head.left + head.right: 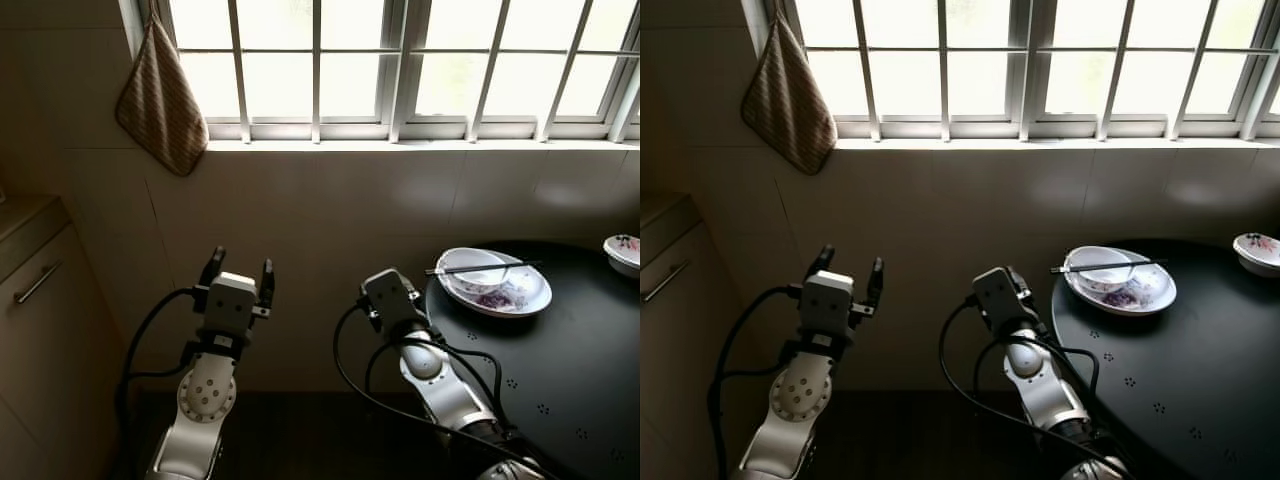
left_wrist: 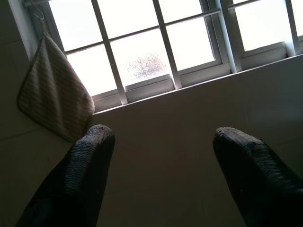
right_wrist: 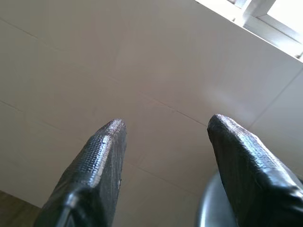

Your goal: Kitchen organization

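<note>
Beneath the barred window (image 1: 400,60) a dark round table (image 1: 560,380) carries a plate (image 1: 495,285) with chopsticks (image 1: 480,267), left of which both the left claw (image 1: 238,272) and right claw (image 3: 163,130) gape wide, empty.

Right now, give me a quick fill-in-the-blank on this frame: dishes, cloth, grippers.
1. The chopsticks lie across the ____ that sits on the plate.
2. The striped cloth hangs by the ____.
3. The plate sits on a round ____ table.
4. The fingers of the left gripper and the right gripper are ____, holding nothing.

Missing words: bowl; window; black; open
</note>
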You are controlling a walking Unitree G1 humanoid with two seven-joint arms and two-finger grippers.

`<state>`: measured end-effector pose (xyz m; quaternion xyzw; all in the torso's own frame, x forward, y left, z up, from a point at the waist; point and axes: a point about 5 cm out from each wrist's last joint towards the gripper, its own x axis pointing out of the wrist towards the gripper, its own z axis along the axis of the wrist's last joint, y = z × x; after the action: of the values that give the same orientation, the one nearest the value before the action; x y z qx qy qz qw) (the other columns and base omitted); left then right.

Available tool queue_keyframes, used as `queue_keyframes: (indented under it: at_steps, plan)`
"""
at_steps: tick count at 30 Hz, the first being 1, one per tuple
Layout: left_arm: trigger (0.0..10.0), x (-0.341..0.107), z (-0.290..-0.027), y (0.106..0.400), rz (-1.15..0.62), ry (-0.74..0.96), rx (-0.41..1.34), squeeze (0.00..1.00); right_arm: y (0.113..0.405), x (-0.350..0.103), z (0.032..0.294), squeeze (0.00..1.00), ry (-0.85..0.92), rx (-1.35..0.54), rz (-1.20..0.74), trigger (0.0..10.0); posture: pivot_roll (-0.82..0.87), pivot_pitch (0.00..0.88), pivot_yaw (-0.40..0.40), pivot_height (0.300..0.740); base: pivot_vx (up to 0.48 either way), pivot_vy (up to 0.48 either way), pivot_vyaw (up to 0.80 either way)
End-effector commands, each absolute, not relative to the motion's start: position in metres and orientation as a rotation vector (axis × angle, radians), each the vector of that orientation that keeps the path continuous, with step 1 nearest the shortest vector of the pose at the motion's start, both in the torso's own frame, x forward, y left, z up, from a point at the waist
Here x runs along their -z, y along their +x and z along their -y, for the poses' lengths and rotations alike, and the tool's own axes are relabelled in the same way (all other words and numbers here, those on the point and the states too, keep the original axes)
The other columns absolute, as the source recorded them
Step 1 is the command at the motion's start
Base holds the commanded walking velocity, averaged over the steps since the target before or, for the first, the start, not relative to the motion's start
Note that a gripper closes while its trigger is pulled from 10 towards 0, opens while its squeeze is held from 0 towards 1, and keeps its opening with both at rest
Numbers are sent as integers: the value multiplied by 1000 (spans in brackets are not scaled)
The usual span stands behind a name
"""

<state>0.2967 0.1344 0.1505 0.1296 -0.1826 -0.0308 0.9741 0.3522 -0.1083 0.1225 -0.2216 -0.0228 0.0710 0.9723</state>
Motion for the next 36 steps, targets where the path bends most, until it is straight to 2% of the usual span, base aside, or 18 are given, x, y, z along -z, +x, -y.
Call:
queue_keyframes:
  at_steps: [1,5,24,36]
  plan:
    - [10000,-154,-134,298,376,273,69,0,354,-125,108,0,-424,-137,48,10000,29,0,-40,736,244,0,0]
    - [10000,-154,-134,299,376,273,68,0,354,-124,109,0,-425,-137,46,10000,29,0,-42,736,241,0,0]
    - [10000,-154,-133,299,376,268,70,0,353,-121,110,0,-440,-149,38,10000,24,0,-42,736,0,0,0]
    - [10000,-155,-132,299,384,267,74,0,352,-120,107,0,-484,-169,46,10000,24,0,-40,736,302,0,0]
